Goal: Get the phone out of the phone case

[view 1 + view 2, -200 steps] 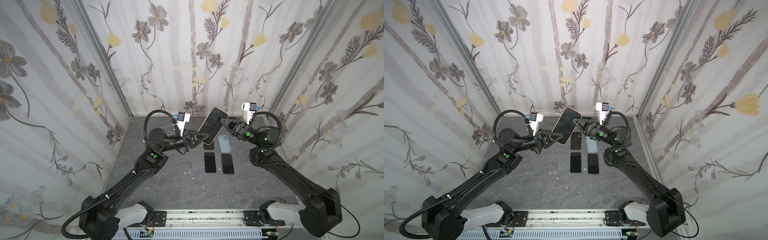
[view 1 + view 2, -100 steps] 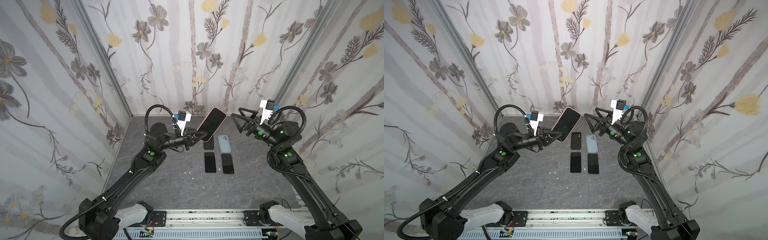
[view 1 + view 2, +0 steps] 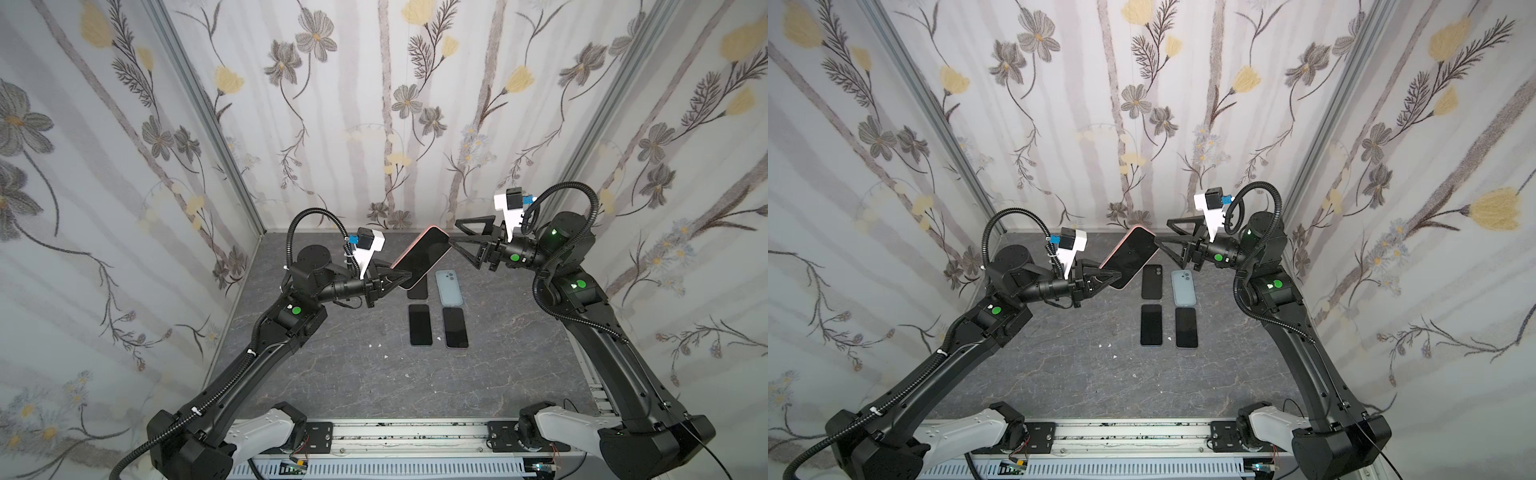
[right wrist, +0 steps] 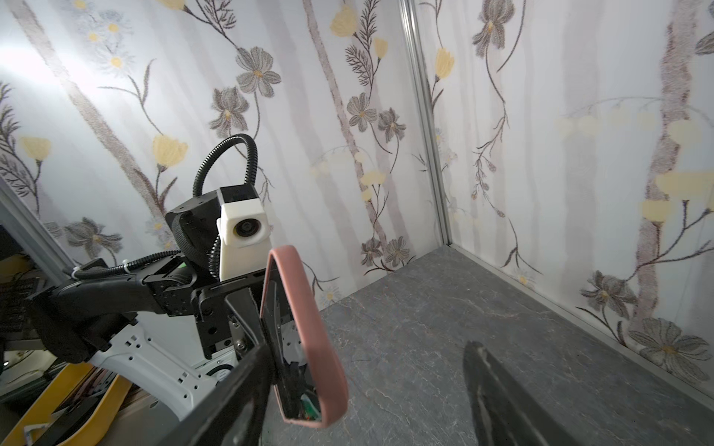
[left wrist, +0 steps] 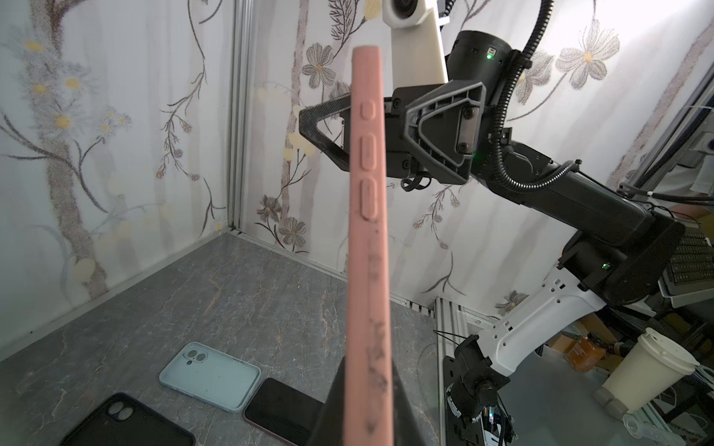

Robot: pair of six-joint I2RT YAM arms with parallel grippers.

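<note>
The phone (image 3: 422, 257) (image 3: 1129, 257), dark screen up, sits in a pink phone case (image 5: 367, 231) (image 4: 309, 332) and is held tilted above the table. My left gripper (image 3: 405, 278) (image 3: 1115, 278) (image 5: 367, 370) is shut on its lower end. My right gripper (image 3: 454, 232) (image 3: 1162, 232) (image 4: 367, 347) stands open around the upper corner. In the right wrist view one of its fingers (image 4: 239, 382) lies beside the screen side; the other is well apart from the case.
On the grey table (image 3: 332, 374) below the held phone lie a black case (image 3: 1151, 281), a light blue case (image 3: 449, 286) (image 5: 210, 376) and two bare phones (image 3: 420, 324) (image 3: 455, 327), screens up. Flowered walls close in three sides.
My right gripper drew back to the right, away from the phone, then returned with open jaws to its upper corner. The left gripper kept hold and shifted only slightly.
</note>
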